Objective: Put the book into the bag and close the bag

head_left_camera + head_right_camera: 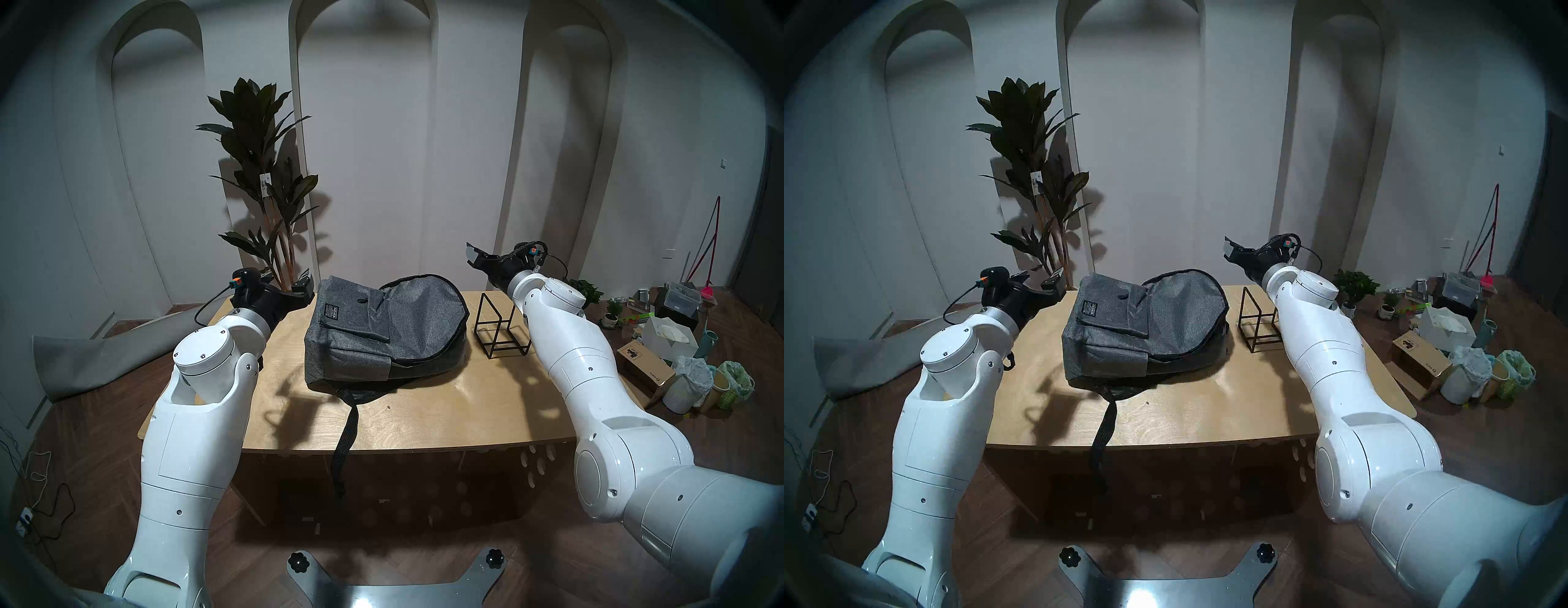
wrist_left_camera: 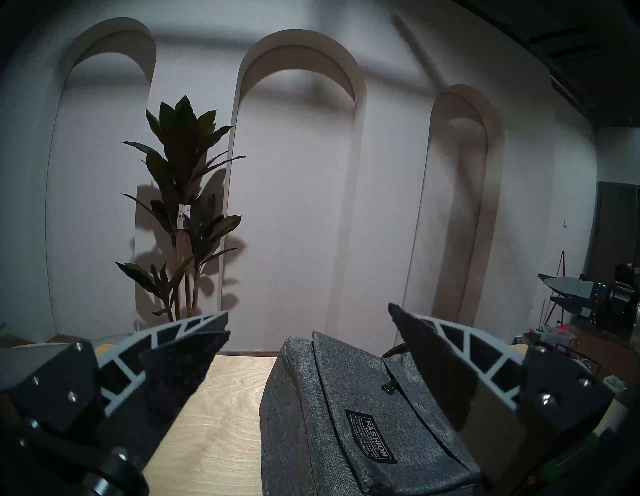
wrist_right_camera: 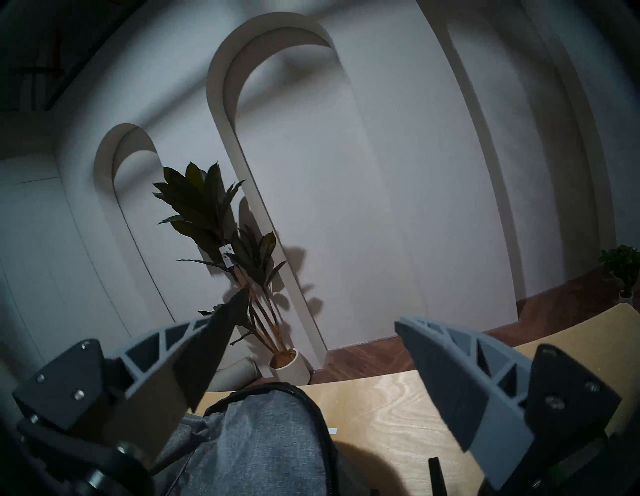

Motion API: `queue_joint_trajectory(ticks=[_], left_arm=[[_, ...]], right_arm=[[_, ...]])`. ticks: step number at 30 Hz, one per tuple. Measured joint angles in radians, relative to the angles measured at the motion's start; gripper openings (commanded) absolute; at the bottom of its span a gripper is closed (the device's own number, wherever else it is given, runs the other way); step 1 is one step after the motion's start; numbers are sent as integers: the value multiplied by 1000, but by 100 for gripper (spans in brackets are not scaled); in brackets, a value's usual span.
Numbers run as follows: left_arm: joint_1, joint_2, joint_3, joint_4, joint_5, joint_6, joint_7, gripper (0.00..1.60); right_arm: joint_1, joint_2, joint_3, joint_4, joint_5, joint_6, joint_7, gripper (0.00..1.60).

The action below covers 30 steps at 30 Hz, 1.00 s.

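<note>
The dark grey bag (image 1: 382, 331) (image 1: 1144, 327) lies on the wooden table (image 1: 424, 407), its labelled front pocket facing up. Its flap lies down over the main compartment, with the black zipper line running round the right edge. The book is out of view in every frame. My left gripper (image 1: 302, 283) (image 1: 1053, 284) (image 2: 310, 317) hovers open just left of the bag's top corner, holding nothing. My right gripper (image 1: 470, 254) (image 1: 1227, 248) (image 3: 322, 308) is raised above the bag's far right end, open and empty. The bag (image 2: 363, 415) (image 3: 263, 433) fills the bottom of both wrist views.
A black wire-frame stand (image 1: 500, 327) (image 1: 1259, 318) stands on the table right of the bag, close to my right forearm. A black strap (image 1: 345, 429) hangs over the table's front edge. A tall potted plant (image 1: 259, 170) stands behind the table. Boxes and bags (image 1: 679, 361) clutter the floor at right.
</note>
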Motion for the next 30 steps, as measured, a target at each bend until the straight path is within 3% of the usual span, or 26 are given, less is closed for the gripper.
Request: queue_joint_trajectory(ticks=[18, 30], left_arm=[[-69, -4, 26, 140, 65, -83, 16, 160], [-101, 2, 47, 209, 117, -167, 42, 160]], right_arm=[[-154, 24, 16, -191, 34, -40, 134, 160], [-256, 34, 25, -323, 39, -73, 172, 160]])
